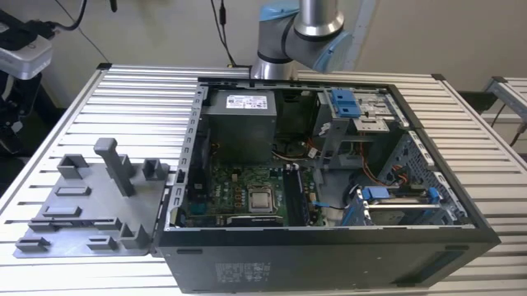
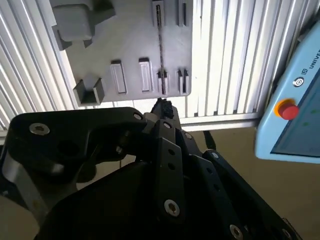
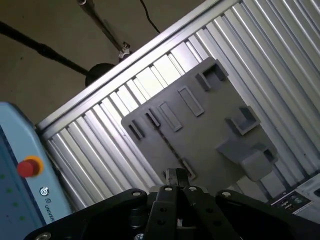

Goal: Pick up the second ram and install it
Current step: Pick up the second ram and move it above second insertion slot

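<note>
Grey tray (image 1: 97,209) — ram (image 2: 160,45) edgewise — computer case (image 1: 329,250) beside

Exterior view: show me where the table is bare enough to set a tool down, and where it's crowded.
The slatted table is bare between the grey tray and the far edge, beside the computer case. A narrower bare strip runs along the case on the exterior view's right. Crowded: the tray with its upright blocks, and the case's interior.
</note>
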Controlling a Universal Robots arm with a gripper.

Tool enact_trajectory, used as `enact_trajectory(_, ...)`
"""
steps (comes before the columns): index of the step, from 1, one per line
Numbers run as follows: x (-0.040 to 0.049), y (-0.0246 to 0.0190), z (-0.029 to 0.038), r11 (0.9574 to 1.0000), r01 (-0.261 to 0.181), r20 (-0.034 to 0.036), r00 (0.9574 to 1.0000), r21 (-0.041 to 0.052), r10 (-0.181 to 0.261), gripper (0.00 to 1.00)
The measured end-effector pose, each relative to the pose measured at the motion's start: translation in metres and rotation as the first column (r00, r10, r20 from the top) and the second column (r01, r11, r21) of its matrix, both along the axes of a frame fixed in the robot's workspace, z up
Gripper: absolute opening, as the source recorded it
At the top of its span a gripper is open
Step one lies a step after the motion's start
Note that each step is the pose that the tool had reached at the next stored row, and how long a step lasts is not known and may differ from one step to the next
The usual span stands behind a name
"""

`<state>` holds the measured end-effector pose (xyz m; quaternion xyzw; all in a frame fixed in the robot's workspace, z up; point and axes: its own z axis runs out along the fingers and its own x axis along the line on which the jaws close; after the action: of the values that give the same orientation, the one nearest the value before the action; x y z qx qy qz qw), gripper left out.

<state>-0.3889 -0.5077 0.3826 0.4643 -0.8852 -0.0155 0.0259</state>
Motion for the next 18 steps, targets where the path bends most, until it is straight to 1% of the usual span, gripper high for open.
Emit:
enact_trajectory(2,0.0000,0.0000,0.0000,0.9994,-0.036,0.0001,0.9994,0.0000,0.036,0.11)
enact_trajectory(4,0.0000,0.0001,0.0001,0.9975,-0.070,-0.0001,0.9975,-0.0001,0.070,0.11)
enact_trajectory(10,-0.0006,0.0003,0.0001,0.9900,-0.141,-0.0001,0.9900,-0.0001,0.141,0.11)
enact_trajectory(13,-0.0008,0.0002,0.0000,0.9835,-0.181,0.0001,0.9835,0.0000,0.181,0.11)
enact_trajectory(18,-0.0009,0.0002,0.0000,0.9683,-0.250,0.0000,0.9683,0.0000,0.250,0.11)
